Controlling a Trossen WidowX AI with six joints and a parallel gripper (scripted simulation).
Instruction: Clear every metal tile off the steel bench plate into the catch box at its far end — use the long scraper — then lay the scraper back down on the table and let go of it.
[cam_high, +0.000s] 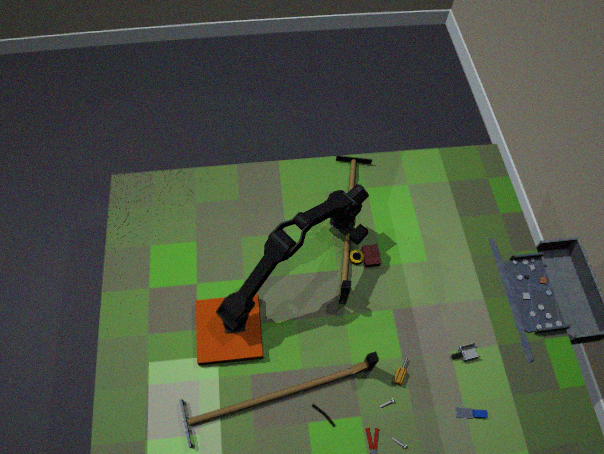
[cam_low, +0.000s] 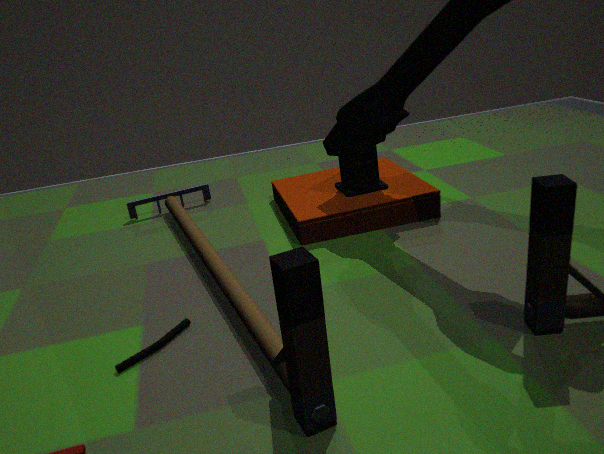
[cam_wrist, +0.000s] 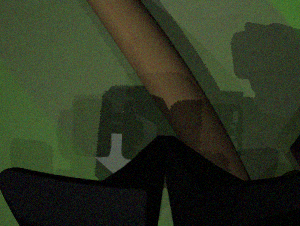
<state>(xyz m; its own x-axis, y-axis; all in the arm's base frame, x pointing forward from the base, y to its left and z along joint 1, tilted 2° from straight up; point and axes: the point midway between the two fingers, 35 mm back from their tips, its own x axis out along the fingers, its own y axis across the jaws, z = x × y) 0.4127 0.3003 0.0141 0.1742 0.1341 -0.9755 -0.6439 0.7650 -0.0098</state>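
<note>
The tool (cam_high: 346, 230) (cam_wrist: 165, 144) hangs over the middle of the counter (cam_high: 170, 265) (cam_low: 90, 285) (cam_wrist: 30, 90), its fingers pressed together with nothing between them. Below it, a long wooden-handled implement (cam_high: 346, 255) (cam_low: 550, 255) (cam_wrist: 150, 65) runs from near the top view's upper edge towards the middle, its handle passing beneath the fingertips. A yellow ring (cam_high: 351, 260) and dark red block (cam_high: 371, 255) sit beside that handle. A second long implement (cam_high: 280, 395) (cam_low: 225, 280), with a winged metal head, slants from the lower-left corner area towards the lower middle, well apart from the tool. Which of the two is the scraper, one cannot tell. Near the right edge, also well apart from the tool, the steel bench plate (cam_high: 537, 312) bears scattered tiles (cam_high: 526, 296), one of them orange; the catch box (cam_high: 575, 295) adjoins its outer side.
</note>
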